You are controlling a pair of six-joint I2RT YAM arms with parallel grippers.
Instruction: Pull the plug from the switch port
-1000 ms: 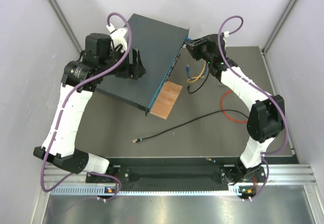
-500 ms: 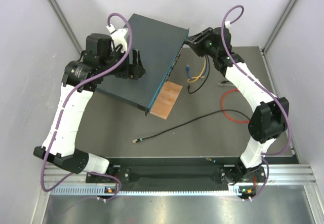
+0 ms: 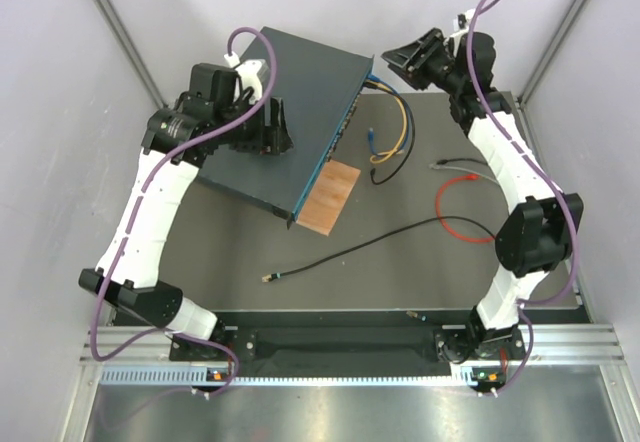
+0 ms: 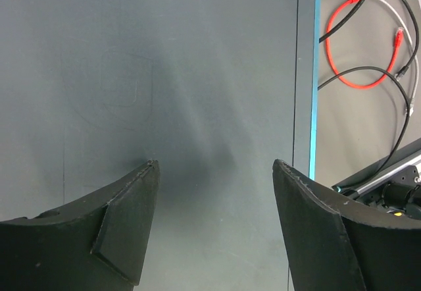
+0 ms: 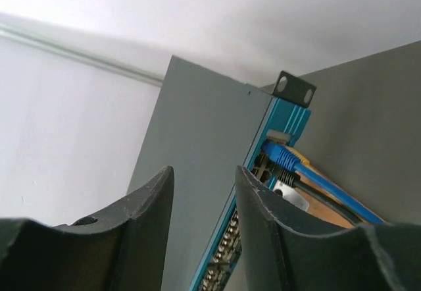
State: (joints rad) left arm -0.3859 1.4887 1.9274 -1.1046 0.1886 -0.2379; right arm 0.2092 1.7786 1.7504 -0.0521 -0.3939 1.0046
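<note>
The switch [image 3: 290,92] lies slanted at the back left of the mat, its teal port face turned to the right. A blue plug [image 5: 279,154], a black plug [image 5: 284,176] and a yellow one sit in ports at that face's far end [image 3: 372,80]. My right gripper [image 3: 395,65] hangs part open just to the right of that corner, with nothing between its fingers [image 5: 204,169]. A grey cable [image 3: 462,165] lies loose on the mat, its plug free. My left gripper [image 3: 272,130] stands open over the switch's flat top [image 4: 164,74], its fingertips [image 4: 215,166] close to the top.
A small brown board [image 3: 328,195] lies against the switch's near corner. A red cable loop [image 3: 460,217] and a long black cable [image 3: 350,252] lie on the mat. Blue, yellow and black cables curl beside the port face [image 3: 390,147]. White walls close in on both sides.
My right gripper has pulled up and back from the port face, and its jaws have widened. A grey cable now lies on the mat at the right. My left arm shifted slightly on the switch.
</note>
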